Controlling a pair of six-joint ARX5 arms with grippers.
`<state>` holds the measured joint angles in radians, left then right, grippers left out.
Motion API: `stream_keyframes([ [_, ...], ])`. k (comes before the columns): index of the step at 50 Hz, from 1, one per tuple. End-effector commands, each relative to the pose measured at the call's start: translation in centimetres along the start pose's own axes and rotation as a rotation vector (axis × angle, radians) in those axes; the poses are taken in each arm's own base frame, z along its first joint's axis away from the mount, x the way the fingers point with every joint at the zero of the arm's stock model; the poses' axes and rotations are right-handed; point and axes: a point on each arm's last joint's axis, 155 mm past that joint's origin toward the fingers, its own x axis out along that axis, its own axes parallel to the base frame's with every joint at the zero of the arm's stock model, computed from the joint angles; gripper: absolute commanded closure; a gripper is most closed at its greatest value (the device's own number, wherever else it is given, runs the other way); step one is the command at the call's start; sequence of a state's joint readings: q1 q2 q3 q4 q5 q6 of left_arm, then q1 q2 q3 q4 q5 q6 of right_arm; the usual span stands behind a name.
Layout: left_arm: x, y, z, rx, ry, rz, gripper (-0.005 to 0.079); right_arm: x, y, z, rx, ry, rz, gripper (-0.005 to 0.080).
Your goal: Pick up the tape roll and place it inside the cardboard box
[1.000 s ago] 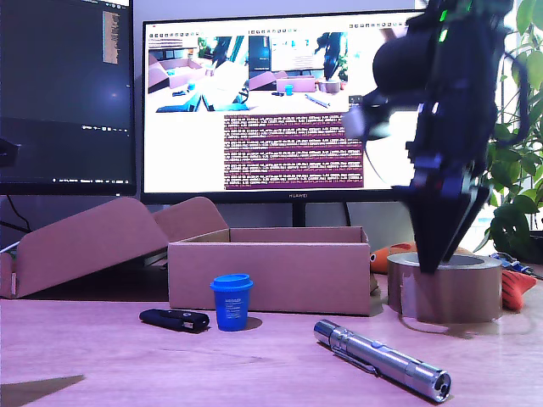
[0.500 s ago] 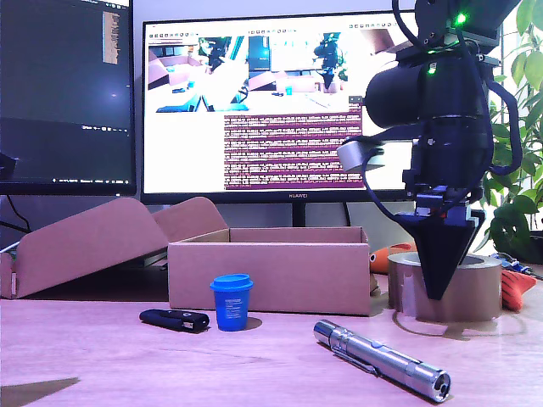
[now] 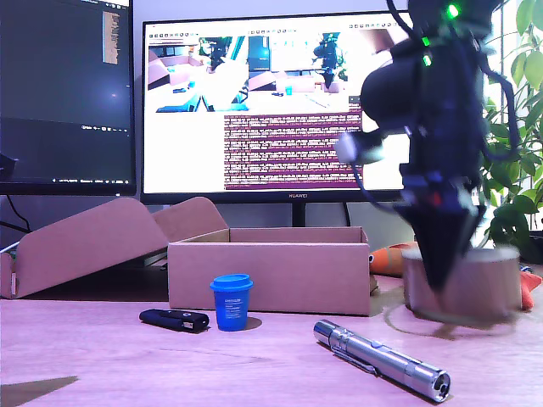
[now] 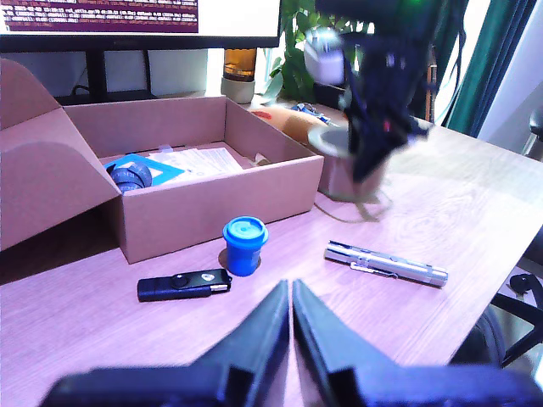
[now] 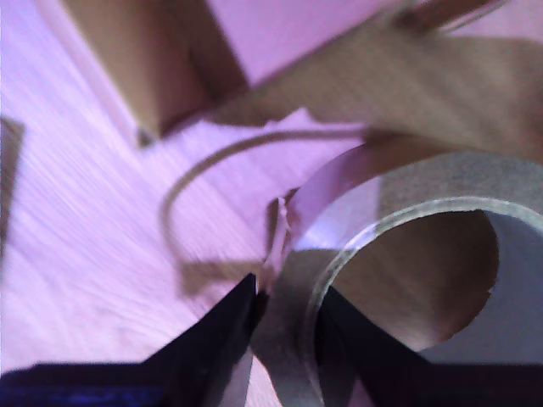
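The tape roll (image 3: pixel 485 281) is a wide brown cylinder at the exterior view's right, blurred and held just off the table. My second gripper (image 3: pixel 443 273) points down and is shut on its near wall. In the second wrist view the dark fingers (image 5: pixel 233 322) pinch the roll's wall (image 5: pixel 407 182), one finger inside the hollow core. The cardboard box (image 3: pixel 270 275) stands open-topped just to the roll's left in the exterior view. My first gripper (image 4: pixel 288 292) is shut with nothing in it, low over the table in front of the box (image 4: pixel 212 199) and the roll (image 4: pixel 335 174).
In front of the box are a blue cup (image 3: pixel 231 301), a black USB stick (image 3: pixel 174 319) and a silver pen flashlight (image 3: pixel 382 359). A slanted cardboard piece (image 3: pixel 85 242) lies at the exterior view's left. Monitors (image 3: pixel 271 102) stand behind and a plant (image 3: pixel 513 170) sits at its right. The box holds papers and a blue item.
The second arm came down onto the roll and gripped its wall. The roll has now shifted a little to the exterior view's right and risen slightly, blurred by the motion.
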<state>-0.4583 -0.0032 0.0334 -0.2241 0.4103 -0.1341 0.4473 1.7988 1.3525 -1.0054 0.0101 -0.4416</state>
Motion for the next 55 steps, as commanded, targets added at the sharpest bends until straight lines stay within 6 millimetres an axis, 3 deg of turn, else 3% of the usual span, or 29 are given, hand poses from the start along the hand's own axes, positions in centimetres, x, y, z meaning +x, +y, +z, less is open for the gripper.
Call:
stream_keyframes([
  [1,0.1,0.1,-0.4,0.004,0.0,0.0,0.0761,-1.4,-0.2,1.3,0.0,-0.025,-0.011,0.0755],
  [17,0.1,0.1,-0.4,0.004,0.0,0.001,0.0761,-7.5,-0.7,6.4,-0.012,-0.162,-0.104,0.0762],
  [28,0.1,0.3,-0.4,0.004,-0.002,0.013,0.0761,-8.7,0.7,10.8,-0.072,-0.301,-0.138,0.0762],
  [41,0.1,0.4,-0.4,0.004,-0.001,0.016,0.0761,-6.5,2.0,14.9,-0.119,-0.377,-0.148,0.0762],
  [55,0.1,0.6,-0.7,-0.003,0.013,0.029,0.0761,-1.7,2.0,15.1,-0.121,-0.301,-0.122,0.0762],
])
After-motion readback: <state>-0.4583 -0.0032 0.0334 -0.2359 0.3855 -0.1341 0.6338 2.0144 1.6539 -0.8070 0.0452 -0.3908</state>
